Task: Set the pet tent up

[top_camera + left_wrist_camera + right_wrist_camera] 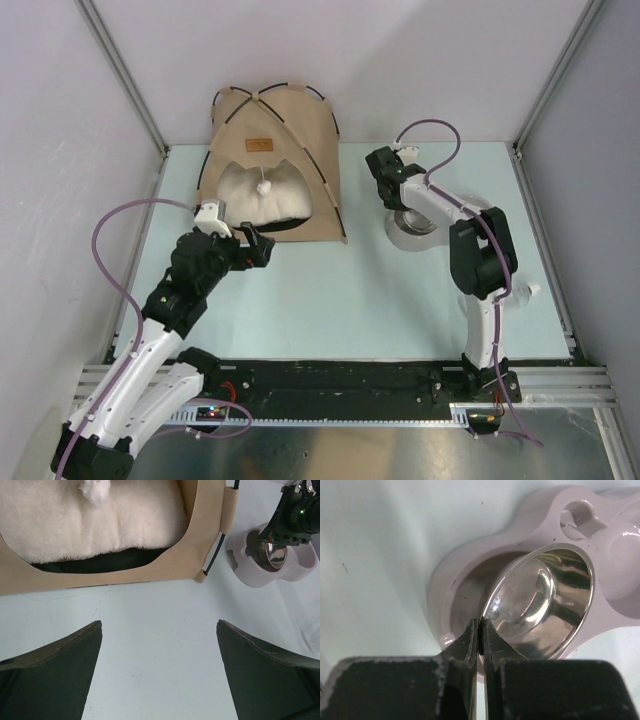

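There is one pet tent (pixel 275 130), and it stands up at the far side of the light blue surface (pixel 350 300), a bit left of the middle, with its round door facing the arms. Thin black poles (pixel 318 165) run along its tan cloth, but I cannot tell how many. It has one small brown label (pixel 260 142) above the door and one white pom-pom (pixel 264 186) hanging in the door. Inside lies one fluffy cream pillow (pixel 262 200) on the dark floor. There are two arms and two claws. The left claw (pixel 160 625) is wide apart and holds nothing; it is just in front of the tent's door, high over the bare surface. To the right of the tent sits one pink bowl stand (pixel 470 565) with one shiny metal bowl (pixel 545 600) tipped up in it. The right claw (pixel 481 627) is pinched tight on the rim of that bowl.
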You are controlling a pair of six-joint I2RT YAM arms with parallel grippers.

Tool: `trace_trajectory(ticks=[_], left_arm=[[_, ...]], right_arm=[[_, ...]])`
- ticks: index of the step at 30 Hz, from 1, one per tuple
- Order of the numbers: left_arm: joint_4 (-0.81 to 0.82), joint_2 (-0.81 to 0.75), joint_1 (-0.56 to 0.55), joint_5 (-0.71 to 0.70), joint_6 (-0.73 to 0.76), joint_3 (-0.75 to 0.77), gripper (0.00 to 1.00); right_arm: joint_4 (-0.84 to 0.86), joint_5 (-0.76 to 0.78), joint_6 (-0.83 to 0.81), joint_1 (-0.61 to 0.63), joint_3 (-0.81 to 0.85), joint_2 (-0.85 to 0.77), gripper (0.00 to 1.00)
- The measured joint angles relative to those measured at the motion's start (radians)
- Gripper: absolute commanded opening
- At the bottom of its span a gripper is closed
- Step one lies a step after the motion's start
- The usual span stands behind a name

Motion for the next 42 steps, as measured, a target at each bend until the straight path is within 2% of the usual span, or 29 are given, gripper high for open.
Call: trace_trajectory(ticks=[10,18,21,24,29,31,36,42], left_arm=[[0.0,0.008,0.0,0.0,0.0,0.0,1.0],[0.0,0.007,0.0,0.0,0.001,0.0,1.0],[0.0,0.006,0.0,0.0,0.001,0.0,1.0],[0.0,0.003,0.0,0.0,0.001,0.0,1.0],[0.0,-0.002,0.0,0.0,0.003,0.0,1.0],[0.0,-0.002,0.0,0.0,0.008,0.0,1.0],[0.0,-0.009,0.0,0.0,0.01,0.0,1.0],[0.0,-0.007,0.0,0.0,0.01,0.0,1.0]], right_arm=[[-0.059,-0.068,0.01,-0.002,0.034,0.039,0.38],[-0.074,-0.108,0.009,-0.002,0.046,0.048,0.55],[-0.073,-0.137,0.012,-0.002,0.046,0.042,0.56],[-0.072,-0.167,0.017,-0.005,0.046,0.021,0.54],[-0.074,-0.189,0.055,-0.032,0.028,-0.052,0.27],[-0.076,-0.187,0.079,-0.052,-0.002,-0.09,0.21],[-0.08,-0.183,0.121,-0.099,-0.117,-0.151,0.15],[-0.092,-0.185,0.135,-0.125,-0.202,-0.149,0.1]])
